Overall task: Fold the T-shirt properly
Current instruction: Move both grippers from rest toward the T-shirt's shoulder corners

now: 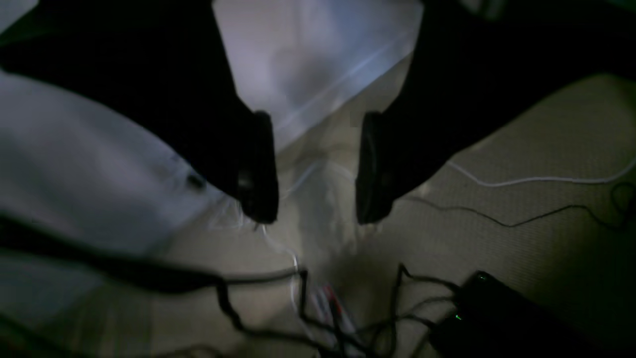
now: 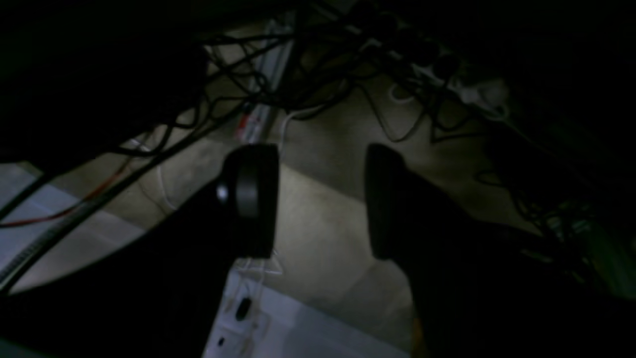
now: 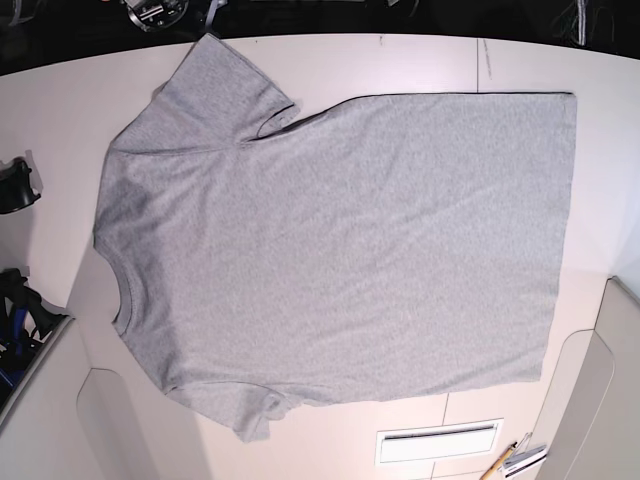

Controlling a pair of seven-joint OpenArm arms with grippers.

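T-shirt (image 3: 340, 250) lies flat lengthwise, neck pointing left, hem right.

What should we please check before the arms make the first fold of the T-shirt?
1. T-shirt spread flat on the table: ok.
2. Sleeves laid out, not tucked under: ok.
3. Lettering side facing down: cannot tell; only plain grey shows.
4. Left pincer open, holding nothing: ok.
5. Right pincer open, holding nothing: ok.
6. Pincers over the shirt: not ok; both hang over floor cables.
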